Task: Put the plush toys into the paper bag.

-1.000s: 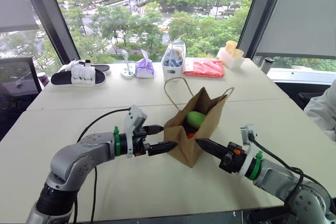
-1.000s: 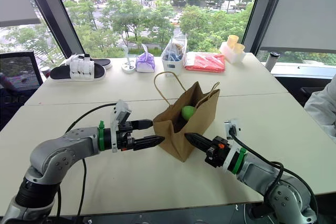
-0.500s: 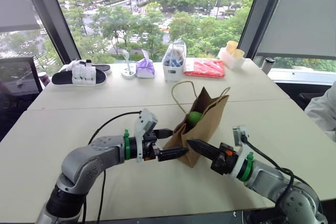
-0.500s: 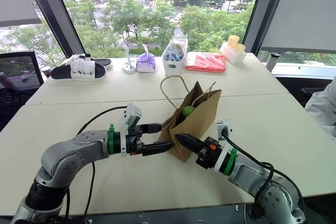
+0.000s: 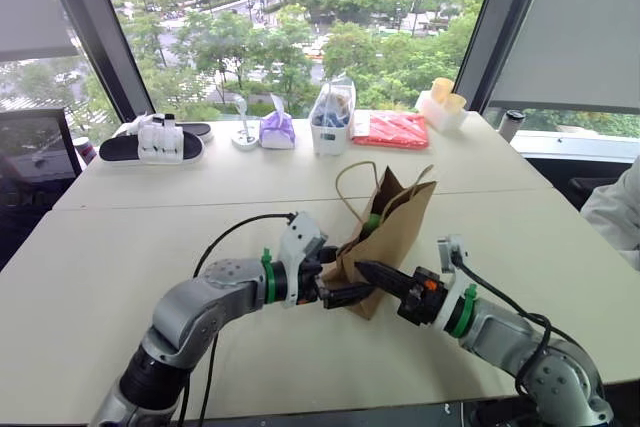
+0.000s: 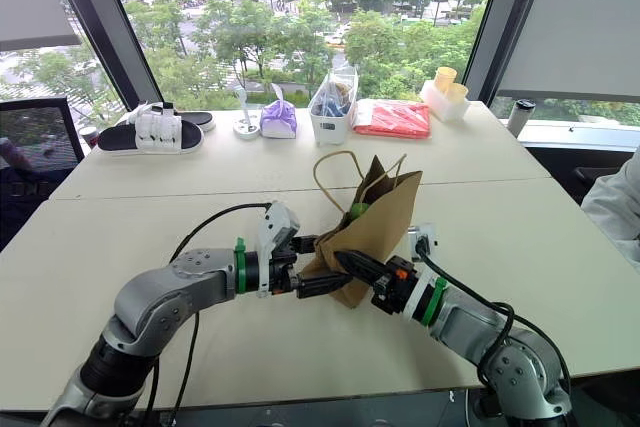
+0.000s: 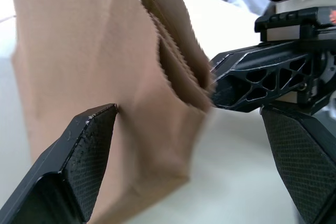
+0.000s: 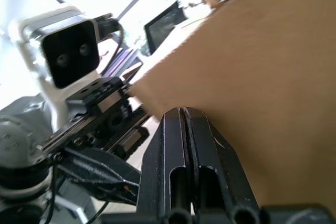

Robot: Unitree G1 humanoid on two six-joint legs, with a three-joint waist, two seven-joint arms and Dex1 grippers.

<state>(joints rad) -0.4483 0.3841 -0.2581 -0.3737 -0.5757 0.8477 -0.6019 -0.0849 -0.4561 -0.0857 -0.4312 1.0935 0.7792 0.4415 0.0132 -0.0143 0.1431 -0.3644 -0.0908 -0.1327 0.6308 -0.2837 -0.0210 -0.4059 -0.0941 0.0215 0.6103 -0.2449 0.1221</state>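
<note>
Left gripper, fingers spread wide, straddles a lower corner of the upright paper bag mid-counter; right gripper, pressed together, touches the bag's near face from the opposite side; green plush toy inside.

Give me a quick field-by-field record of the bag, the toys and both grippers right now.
paper bag: brown paper bag upright on the table, mouth pinched narrow
green plush toy: inside the bag, partly visible at its mouth
orange plush toy: cannot tell
left gripper: open, fingers astride the bag's lower corner
right gripper: shut, tip against the bag's side
background: purple tissue pack, red packet
</note>
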